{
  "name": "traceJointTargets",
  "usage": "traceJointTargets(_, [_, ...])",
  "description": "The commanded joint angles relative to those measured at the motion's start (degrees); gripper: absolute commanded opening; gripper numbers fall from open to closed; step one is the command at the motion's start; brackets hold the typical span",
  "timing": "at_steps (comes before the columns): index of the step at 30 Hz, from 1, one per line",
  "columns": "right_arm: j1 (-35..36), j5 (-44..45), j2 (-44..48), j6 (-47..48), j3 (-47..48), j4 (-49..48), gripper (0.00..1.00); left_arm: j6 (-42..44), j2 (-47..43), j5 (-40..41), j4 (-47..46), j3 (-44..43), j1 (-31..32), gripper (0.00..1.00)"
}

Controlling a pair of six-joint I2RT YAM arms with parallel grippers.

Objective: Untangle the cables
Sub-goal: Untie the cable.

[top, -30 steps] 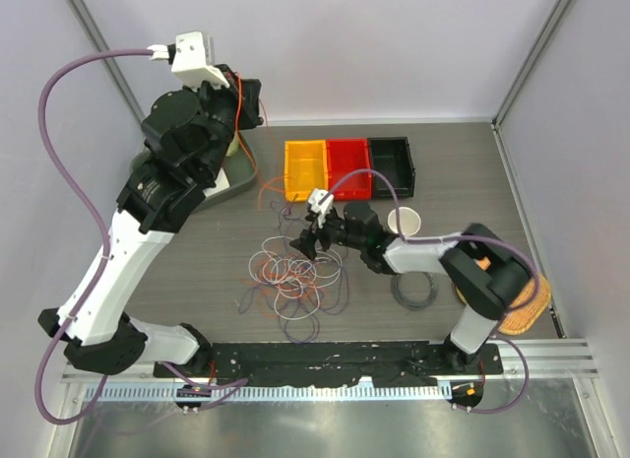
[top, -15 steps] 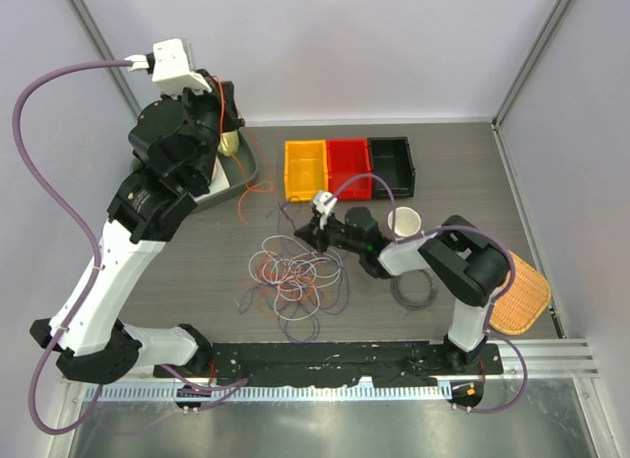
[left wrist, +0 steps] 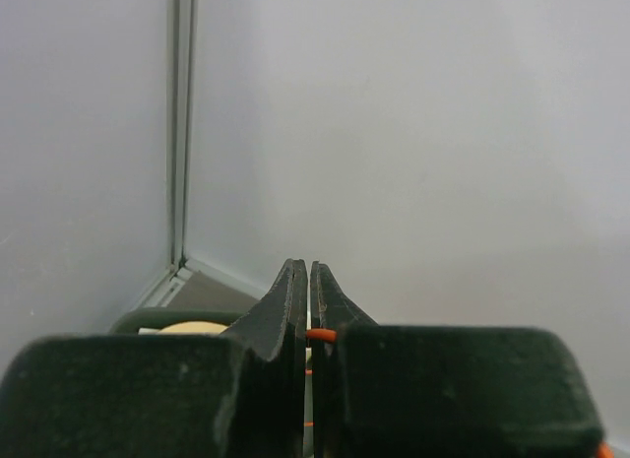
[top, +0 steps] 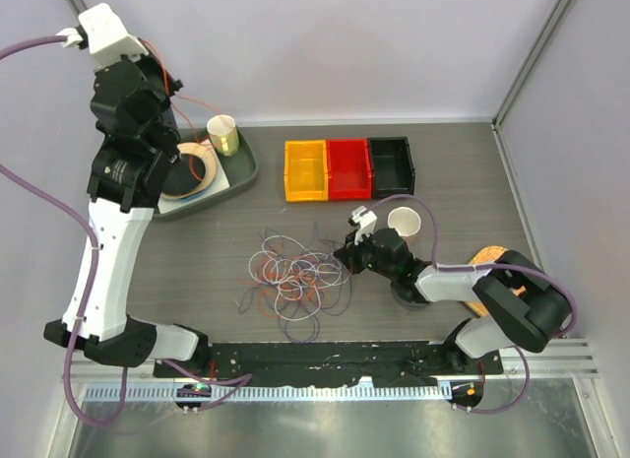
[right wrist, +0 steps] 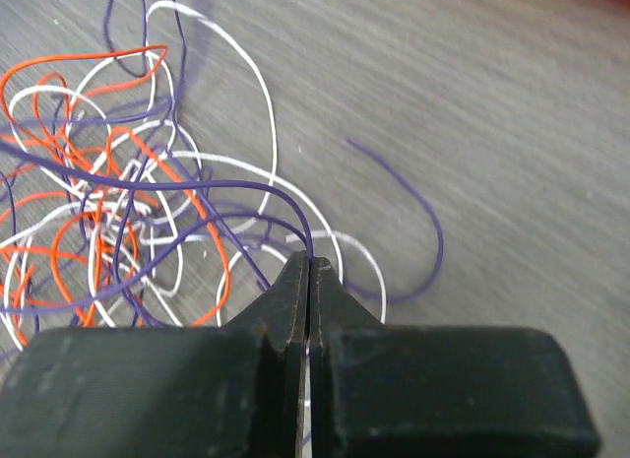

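Note:
The cables (top: 295, 276) lie as a tangle of white, orange and purple loops at mid-table; the right wrist view shows the tangle (right wrist: 118, 202) close up. My right gripper (right wrist: 309, 261) is low at the tangle's right edge (top: 346, 253), shut on a purple cable (right wrist: 246, 187) that arches up out of its tips. My left gripper (left wrist: 309, 266) is raised high near the back left wall, shut on a thin orange cable (left wrist: 321, 334). In the top view a strand of that orange cable (top: 192, 100) trails from it toward the tray.
A grey tray (top: 241, 167) at the back left holds a tape roll (top: 187, 167) and a yellow cup (top: 223, 135). Orange (top: 306, 169), red (top: 348, 167) and black (top: 391, 164) bins stand at the back. A white paper cup (top: 402, 222), a black coiled cord (top: 413, 293) and a wicker basket (top: 489, 255) sit at the right.
My right gripper shut on a purple cable and drew back to the right. My left arm swung up and to the left, carrying the orange cable away from the tangle.

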State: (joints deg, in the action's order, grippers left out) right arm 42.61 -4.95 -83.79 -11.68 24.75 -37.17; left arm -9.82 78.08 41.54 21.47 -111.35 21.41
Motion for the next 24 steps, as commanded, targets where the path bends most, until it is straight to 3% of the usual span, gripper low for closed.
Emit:
traceJointTargets(1, [0.0, -1.2, 3.6, -2.6, -1.7, 1.3, 0.03, -0.4, -0.7, -4.3, 1.3, -4.1, -1.1, 0.00])
traceJointTargets(3, [0.7, -2.6, 5.2, -2.3, 0.1, 3.6, 0.17, -1.7, -0.5, -9.8, 2.2, -3.9, -1.0, 0.00])
traceJointTargets(4, [1.0, -3.2, 5.8, -2.0, 0.7, 4.6, 0.30, -2.2, -0.5, -11.2, 2.5, -3.7, -1.0, 0.00])
traceJointTargets(9, [2.2, -3.9, 12.4, -0.4, 4.8, 12.9, 0.53, -3.4, 0.4, -18.7, -0.6, 0.6, -1.1, 0.00])
traceJointTargets(14, [2.7, -3.3, 20.1, -1.2, 6.9, 19.9, 0.69, -5.7, 3.7, -23.0, -1.2, 0.6, -1.0, 0.00])
traceJointTargets(17, [2.7, -2.7, 25.8, -1.4, 7.0, 24.1, 0.89, -7.8, 6.1, -25.4, -1.6, 0.2, -1.1, 0.00])
traceJointTargets(20, [2.7, 0.8, 32.2, -1.0, 6.3, 27.9, 0.92, -9.6, 8.1, -29.0, -2.6, -0.2, -1.0, 0.00])
traceJointTargets(24, [2.7, 11.9, 39.8, -2.4, 4.3, 30.3, 0.94, -11.7, 10.5, -33.0, -3.8, -0.9, -1.1, 0.00])
